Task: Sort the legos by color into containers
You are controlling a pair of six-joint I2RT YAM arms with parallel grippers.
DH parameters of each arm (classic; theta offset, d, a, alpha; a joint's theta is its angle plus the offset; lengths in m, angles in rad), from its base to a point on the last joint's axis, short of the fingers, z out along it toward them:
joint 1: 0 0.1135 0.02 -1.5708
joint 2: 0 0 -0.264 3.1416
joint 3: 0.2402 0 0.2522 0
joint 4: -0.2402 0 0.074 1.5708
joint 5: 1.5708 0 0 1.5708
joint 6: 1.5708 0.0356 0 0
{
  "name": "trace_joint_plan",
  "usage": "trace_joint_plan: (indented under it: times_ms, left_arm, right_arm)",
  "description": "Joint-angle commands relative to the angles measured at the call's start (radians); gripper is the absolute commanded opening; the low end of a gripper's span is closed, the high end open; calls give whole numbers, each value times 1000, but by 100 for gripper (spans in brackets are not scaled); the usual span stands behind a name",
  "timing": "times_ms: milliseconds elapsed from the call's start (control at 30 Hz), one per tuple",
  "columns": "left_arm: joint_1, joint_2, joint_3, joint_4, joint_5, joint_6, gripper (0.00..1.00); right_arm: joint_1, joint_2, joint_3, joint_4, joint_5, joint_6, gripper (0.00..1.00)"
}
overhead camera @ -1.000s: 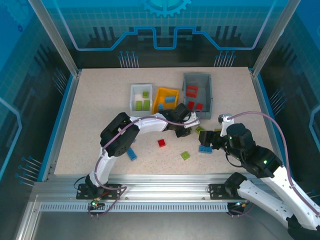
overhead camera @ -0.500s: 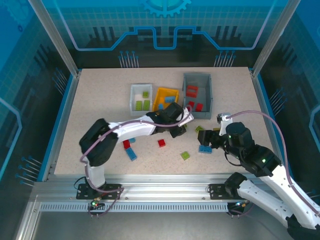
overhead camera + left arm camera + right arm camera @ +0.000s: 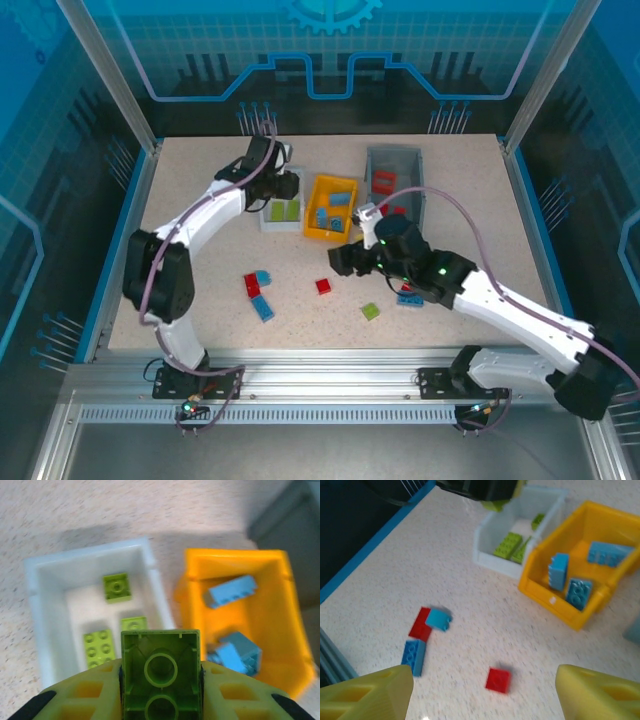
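L pincer (image 3: 283, 186) clamped on lime brick (image 3: 160, 672), hovering over white bin (image 3: 37, 595) w/ 3 lime pcs inside, near far edge of counter (image 3: 200, 260). Orange-yellow bin (image 3: 316, 222) just beside it holds blue pcs; grey bin (image 3: 415, 165) holds red. R pincer (image 3: 487, 695) jaws apart, above mid-counter, over red brick (image 3: 498, 680). Other loose legos (image 3: 263, 307) lie toward near edge.

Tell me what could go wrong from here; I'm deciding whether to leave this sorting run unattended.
1. The green brick in the left jaws seems to hang near the wall between the white bin and the orange bin; released there, it might clip the rim or fall among the blue bricks.
2. A loose blue brick lies against a red brick; a grab at either could shove the other.
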Motion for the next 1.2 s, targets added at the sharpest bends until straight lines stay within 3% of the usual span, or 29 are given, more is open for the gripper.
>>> trace_joint_plan:
  times_ms: [0, 200, 333, 533, 733, 867, 1000, 1167]
  left_arm:
    - [27, 129, 139, -140, -48, -87, 25]
    - [44, 332, 342, -227, -127, -117, 27]
    - [52, 384, 371, -239, -142, -134, 30]
    - [46, 369, 370, -237, -110, -145, 52]
    - [19, 226, 313, -211, -61, -171, 56]
    - [-19, 66, 207, -155, -5, -221, 58]
    - [-107, -111, 27, -41, 46, -260, 60]
    - [-285, -351, -270, 197, 107, -311, 62]
  right_arm:
    - [15, 66, 68, 143, 54, -6, 76]
    - [15, 112, 80, 140, 54, 32, 76]
    - [12, 78, 48, 129, 67, 50, 77]
    - [-5, 47, 28, 72, 97, 67, 77]
    - [-44, -8, -4, -82, 221, 144, 76]
    - [-160, -21, 10, -369, 313, 298, 75]
    - [-283, -19, -19, -555, 283, 400, 74]
    - [-371, 35, -106, -552, 173, 436, 75]
